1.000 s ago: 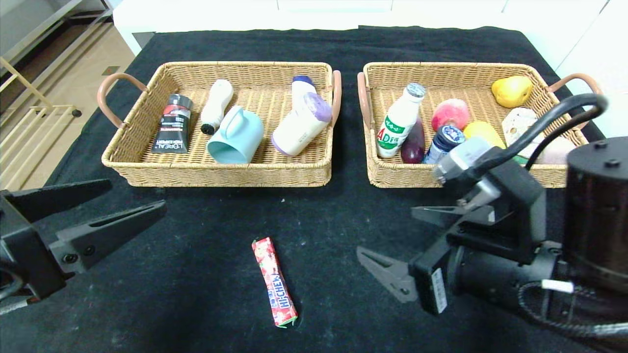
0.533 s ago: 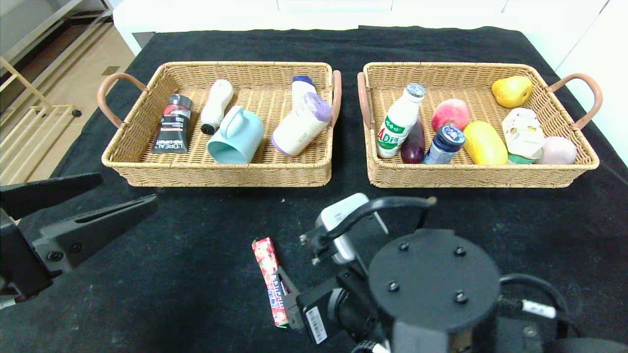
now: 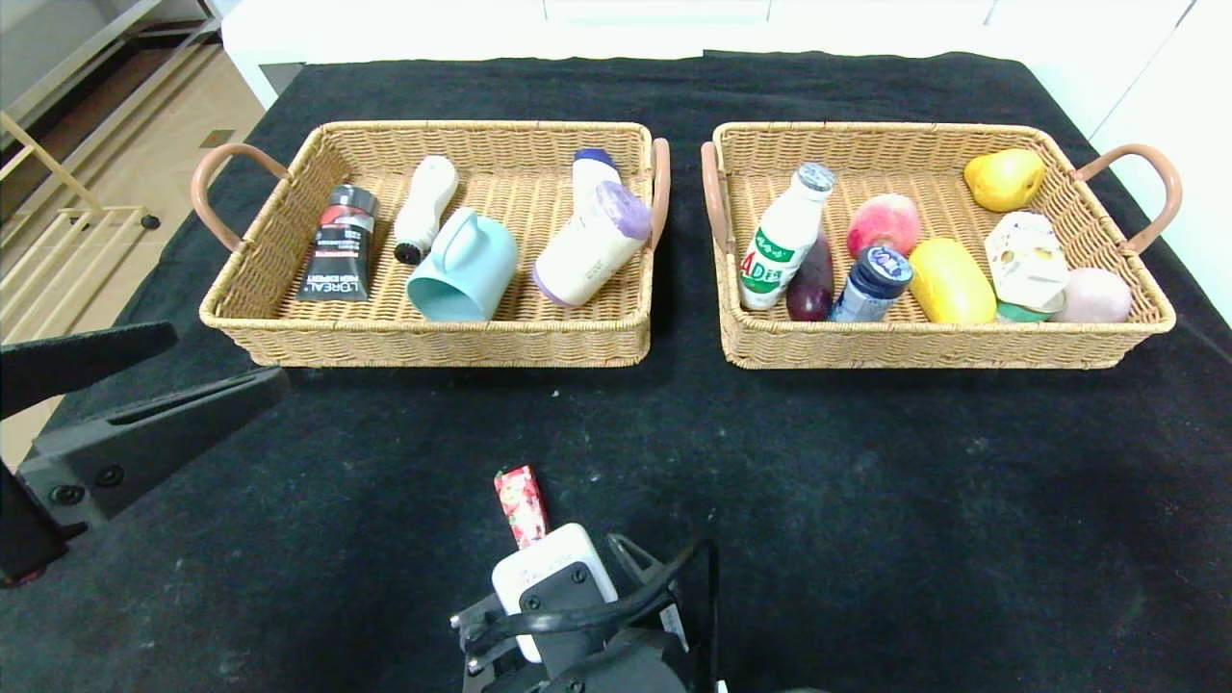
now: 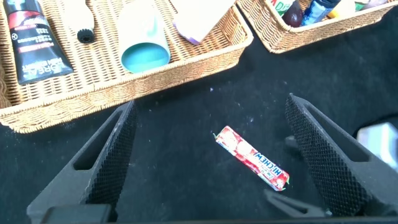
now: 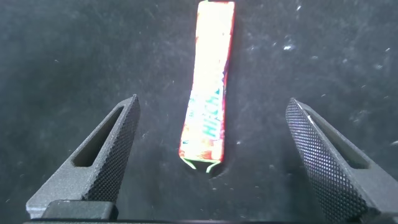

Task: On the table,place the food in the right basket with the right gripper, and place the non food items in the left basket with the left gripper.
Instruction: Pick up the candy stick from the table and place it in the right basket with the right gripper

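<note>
Black cloth covers the table (image 3: 616, 404) in front of me, and both wicker baskets sit side by side at its far half, nearly all the sorting already inside them. My left basket (image 3: 433, 332) holds the non-food things: a dark L'Oreal tube (image 3: 337, 243), a slim white bottle (image 3: 423, 207), the teal mug (image 3: 464, 267) lying on its side, and the beige roll with its purple top (image 3: 589, 245) leaning against a second white bottle behind it. My right basket (image 3: 924, 342) holds the food: the AD milk bottle (image 3: 782, 238), the dark-blue-lidded jar (image 3: 871, 282), a purple piece between them, several fruits, and a pale, holed piece toward its right end. As far as I can see, one item is left on the cloth: the red Hi-Chew stick (image 5: 210, 84), lying flat near my edge of the table, well apart from either basket. My right gripper (image 5: 211, 162) hangs directly over it, fingers spread wide on either side of the stick's near end and touching nothing. My left gripper (image 4: 214, 158) is parked off to the left above the cloth, fingers also wide and empty. I judge the job almost finished: what remains is for me to close on the candy and carry it to the right basket.
</note>
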Motion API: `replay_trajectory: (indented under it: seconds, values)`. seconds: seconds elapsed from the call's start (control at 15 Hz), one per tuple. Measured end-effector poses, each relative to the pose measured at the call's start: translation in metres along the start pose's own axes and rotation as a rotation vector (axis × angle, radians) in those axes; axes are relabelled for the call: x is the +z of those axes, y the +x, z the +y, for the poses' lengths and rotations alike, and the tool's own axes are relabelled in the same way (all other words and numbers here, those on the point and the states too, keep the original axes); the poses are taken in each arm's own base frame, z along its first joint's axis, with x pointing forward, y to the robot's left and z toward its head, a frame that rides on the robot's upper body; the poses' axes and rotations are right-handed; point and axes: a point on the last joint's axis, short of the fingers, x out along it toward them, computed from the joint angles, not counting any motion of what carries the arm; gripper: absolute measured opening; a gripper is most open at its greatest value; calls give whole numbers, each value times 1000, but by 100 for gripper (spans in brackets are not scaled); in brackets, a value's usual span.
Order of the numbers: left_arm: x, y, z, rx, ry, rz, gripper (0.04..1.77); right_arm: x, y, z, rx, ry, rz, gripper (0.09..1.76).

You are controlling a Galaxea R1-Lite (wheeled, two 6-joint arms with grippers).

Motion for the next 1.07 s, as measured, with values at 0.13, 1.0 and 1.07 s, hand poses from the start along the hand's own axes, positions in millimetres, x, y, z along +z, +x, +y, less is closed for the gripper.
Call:
replay_trajectory:
  seconds: [0.13,1.0,1.07]
  values:
    - [0,0,0,-1,1,-1,171,-5,7,6,-29,5,-12,171]
    - [-1,1,0,-10,-3,8,172,-25,28,8,-95,-1,-2,81]
    - [-2,1,0,-10,-3,8,172,-25,27,7,-94,-2,-1,74]
